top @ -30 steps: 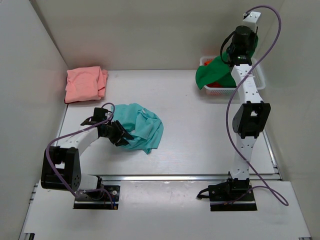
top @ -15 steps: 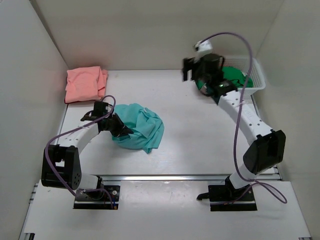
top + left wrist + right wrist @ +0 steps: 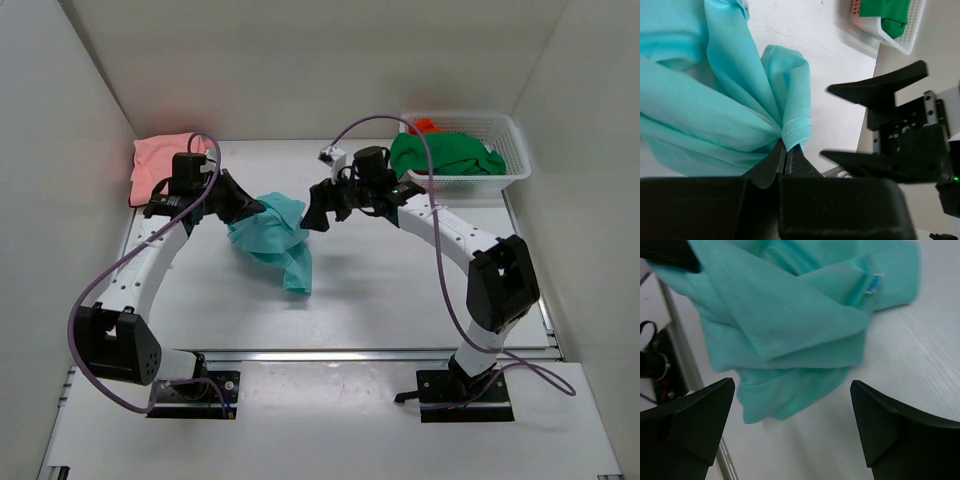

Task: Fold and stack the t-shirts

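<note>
- Farthest left, the pink t-shirt (image 3: 172, 168) lies bunched in the far-left corner of the table (image 3: 400, 290), well apart from the right arm only; it looks roughly folded at best, so I judge it may need redoing.
- Next, the left gripper (image 3: 254, 207) has its fingers pressed together on a stitched hem of the teal t-shirt (image 3: 278, 238); the bite takes in only a narrow bit of edge, so a sideways pull could drag the cloth out of it.
- Centrally, that teal t-shirt sits left of the table's middle; it is crumpled, thin and matte, gathered into deep pleats that fan out from the pinch, with a tail trailing toward the near side; layers overlap, so a second grasp may catch several plies or the wrong edge and twist the garment rather than spread it.
- Just right of it, the right gripper (image 3: 316, 212) is spread wide, holding nothing, facing the cloth and close to the left gripper; the two could knock together if it moves in carelessly.
- Far right, the green t-shirt (image 3: 445, 155) is heaped in the white basket (image 3: 518, 172), unfolded.
</note>
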`<state>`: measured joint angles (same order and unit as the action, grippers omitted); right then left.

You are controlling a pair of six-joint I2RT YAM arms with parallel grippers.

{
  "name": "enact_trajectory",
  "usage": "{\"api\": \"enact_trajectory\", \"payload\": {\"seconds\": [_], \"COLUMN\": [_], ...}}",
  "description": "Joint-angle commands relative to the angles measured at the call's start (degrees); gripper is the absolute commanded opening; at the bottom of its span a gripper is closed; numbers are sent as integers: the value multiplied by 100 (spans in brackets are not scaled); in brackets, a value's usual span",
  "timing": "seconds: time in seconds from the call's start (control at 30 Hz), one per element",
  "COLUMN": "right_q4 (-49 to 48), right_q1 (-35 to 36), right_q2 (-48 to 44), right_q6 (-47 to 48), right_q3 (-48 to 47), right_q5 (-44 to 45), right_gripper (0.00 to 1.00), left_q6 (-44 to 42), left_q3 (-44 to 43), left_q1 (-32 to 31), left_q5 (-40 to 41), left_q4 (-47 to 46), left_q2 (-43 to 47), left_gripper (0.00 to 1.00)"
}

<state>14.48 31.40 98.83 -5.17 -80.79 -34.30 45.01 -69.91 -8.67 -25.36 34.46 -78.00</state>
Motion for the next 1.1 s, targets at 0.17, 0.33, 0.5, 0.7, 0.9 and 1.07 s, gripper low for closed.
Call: {"api": "enact_trajectory", "payload": {"seconds": [0.17, 0.33, 0.5, 0.7, 0.9, 1.07], "right_q4": [-1324, -1124, -633, 616, 1303, 978], "right_q1": [525, 377, 8, -442, -169, 15], "right_q2": [1436, 1028, -415, -1655, -2287, -3061], "right_q6": [-660, -793, -766, -468, -125, -476], "right_q3": [-962, -993, -183, -586, -1501, -939], "right_q5": [-1403, -861, 169, 494, 329, 660], "right_gripper": [98, 0, 0, 0, 0, 0], "left_q6": [-115, -317, -642, -1020, -1520, -1505], "left_q3": [-216, -400, -874, -1954, -3404, -5317], "left_q1": [-206, -293, -399, -759, -593, 303], "left_q5": [-118, 267, 1147, 2123, 1948, 1140], "left_q4": [131, 446, 1018, 1257, 748, 1157], "left_q2": [188, 425, 680, 813, 900, 244], "left_gripper": [0, 0, 0, 0, 0, 0]}}
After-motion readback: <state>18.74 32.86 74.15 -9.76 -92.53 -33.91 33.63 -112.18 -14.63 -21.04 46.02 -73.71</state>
